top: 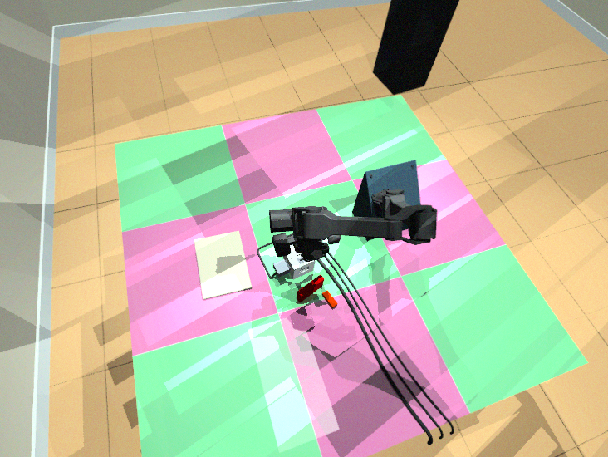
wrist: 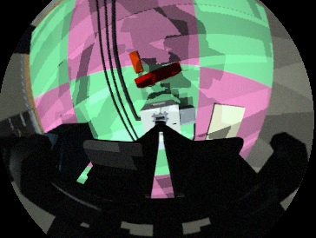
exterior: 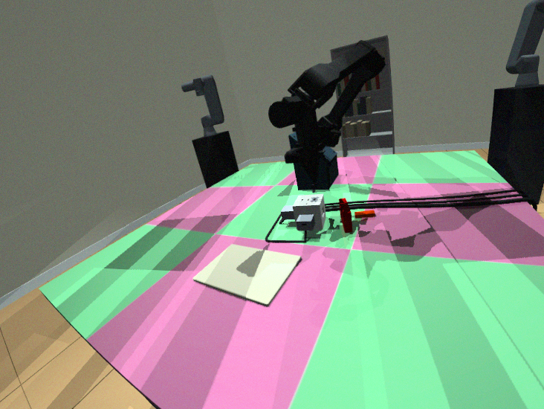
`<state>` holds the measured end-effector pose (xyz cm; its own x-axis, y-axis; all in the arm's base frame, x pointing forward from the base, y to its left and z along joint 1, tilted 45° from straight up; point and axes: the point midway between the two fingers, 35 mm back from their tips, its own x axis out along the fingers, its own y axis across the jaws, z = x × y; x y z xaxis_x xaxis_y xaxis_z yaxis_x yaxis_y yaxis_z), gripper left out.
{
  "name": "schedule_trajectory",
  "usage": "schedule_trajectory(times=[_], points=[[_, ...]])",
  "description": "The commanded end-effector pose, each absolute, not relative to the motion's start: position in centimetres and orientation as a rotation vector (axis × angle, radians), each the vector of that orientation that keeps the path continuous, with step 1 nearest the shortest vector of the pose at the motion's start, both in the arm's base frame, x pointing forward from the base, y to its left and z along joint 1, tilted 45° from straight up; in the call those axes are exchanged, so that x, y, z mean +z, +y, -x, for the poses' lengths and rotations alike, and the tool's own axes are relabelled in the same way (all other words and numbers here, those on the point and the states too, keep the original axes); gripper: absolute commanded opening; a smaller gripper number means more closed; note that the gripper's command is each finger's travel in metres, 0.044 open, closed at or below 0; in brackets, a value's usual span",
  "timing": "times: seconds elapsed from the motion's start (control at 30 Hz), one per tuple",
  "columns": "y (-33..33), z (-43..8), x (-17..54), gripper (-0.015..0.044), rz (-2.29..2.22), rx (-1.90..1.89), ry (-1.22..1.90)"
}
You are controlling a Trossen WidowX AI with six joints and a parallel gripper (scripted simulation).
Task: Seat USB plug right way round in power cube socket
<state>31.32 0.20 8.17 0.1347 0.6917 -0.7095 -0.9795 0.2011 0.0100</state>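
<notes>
The white power cube (top: 301,265) (exterior: 303,210) (wrist: 174,123) stands upright on the table, with dark socket openings in its top. My gripper (exterior: 313,189) (wrist: 161,128) points down over the cube and is shut on the small dark USB plug. In the exterior view the tip of what it holds stands a little above the cube's top, with a gap between them. The plug is too small and dark to tell which way round it is. In the top view the arm hides the fingertips.
Grey plugs (top: 281,267) (exterior: 305,222) (wrist: 187,115) stick out of the cube's sides, with a black cord loop. A dark red block (top: 309,289) (exterior: 345,216) (wrist: 157,76) and an orange block (top: 330,299) (exterior: 365,213) (wrist: 135,62) lie nearby. Black cables (exterior: 418,204) run past. A cream panel (top: 223,285) lies beyond.
</notes>
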Motion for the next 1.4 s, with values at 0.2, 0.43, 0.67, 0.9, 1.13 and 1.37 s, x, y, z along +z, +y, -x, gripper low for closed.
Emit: schedule_trajectory(times=[0.2, 0.43, 0.67, 0.9, 1.13, 1.37], points=[[0.26, -31.28, 8.1, 0.0, 0.316, 1.188, 0.823], [0.26, -31.28, 8.1, 0.0, 0.165, 1.103, 0.925], [0.26, -31.28, 8.1, 0.0, 0.015, 1.012, 1.02], [0.26, -31.28, 8.1, 0.0, -0.136, 0.916, 1.11], [0.26, -31.28, 8.1, 0.0, -0.286, 0.813, 1.193], [0.26, -31.28, 8.11, 0.0, -0.436, 0.704, 1.269]])
